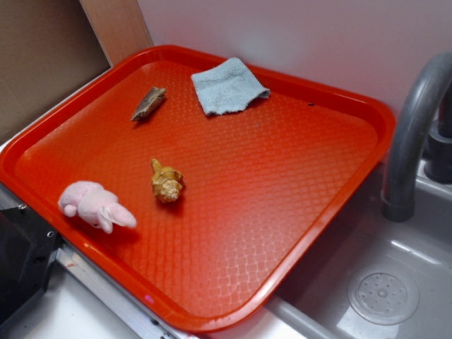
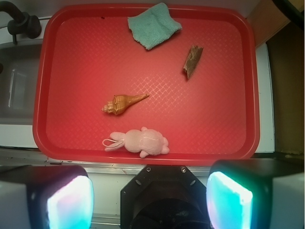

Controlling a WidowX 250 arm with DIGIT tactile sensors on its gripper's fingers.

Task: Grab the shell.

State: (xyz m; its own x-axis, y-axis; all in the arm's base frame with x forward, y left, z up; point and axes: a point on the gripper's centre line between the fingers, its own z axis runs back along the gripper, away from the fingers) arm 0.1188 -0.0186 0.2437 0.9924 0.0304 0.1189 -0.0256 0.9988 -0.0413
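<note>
I'm looking down at a red tray with a diamond-textured floor, set on a pale counter beside a grey sink whose curved faucet rises at the right of the exterior view. A plain white wall runs behind the tray, with a brown board at the far left corner.

The shell lies on its side near the middle of the tray, a little left of centre in my wrist view, pointed tip aimed right. Just nearer to me lies the pink plush toy, close to the near rim, apart from the shell. A blue-green cloth sits at the far edge, and a dark-brown flat piece lies to its right.

My gripper hangs off the tray's near edge, fingers spread wide with nothing between them (only their glowing pads show, cut off by the frame). In the exterior view just a black corner of the arm is visible, so its pose is hard to judge.
</note>
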